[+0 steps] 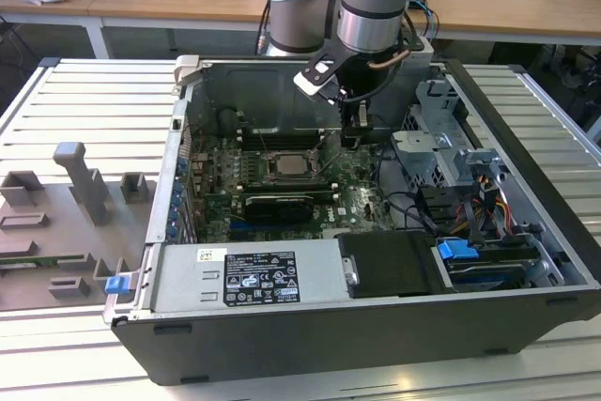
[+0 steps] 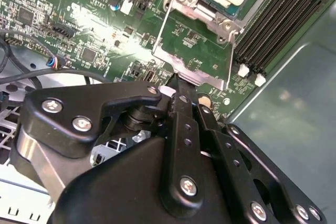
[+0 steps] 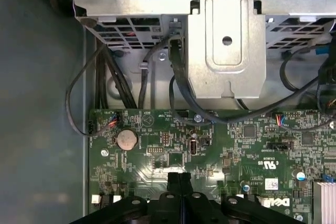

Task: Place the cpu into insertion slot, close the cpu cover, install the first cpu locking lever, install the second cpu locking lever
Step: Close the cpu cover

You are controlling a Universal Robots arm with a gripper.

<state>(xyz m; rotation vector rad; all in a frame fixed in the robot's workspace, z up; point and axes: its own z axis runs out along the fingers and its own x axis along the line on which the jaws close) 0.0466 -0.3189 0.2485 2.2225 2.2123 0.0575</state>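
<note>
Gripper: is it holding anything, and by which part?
Nothing seen held: the gripper has its jaws shut together, tip at the free edge of the thin square silvery metal cpu cover.

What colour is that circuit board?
The circuit board is green, clearest in the first wrist view.

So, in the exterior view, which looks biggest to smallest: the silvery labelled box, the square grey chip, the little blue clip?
1. Silvery metal box with the black label: largest by far.
2. Pale grey square cpu.
3. Small blue plastic clip: only slightly smaller-looking, and nearer the camera, so unsure.
</note>
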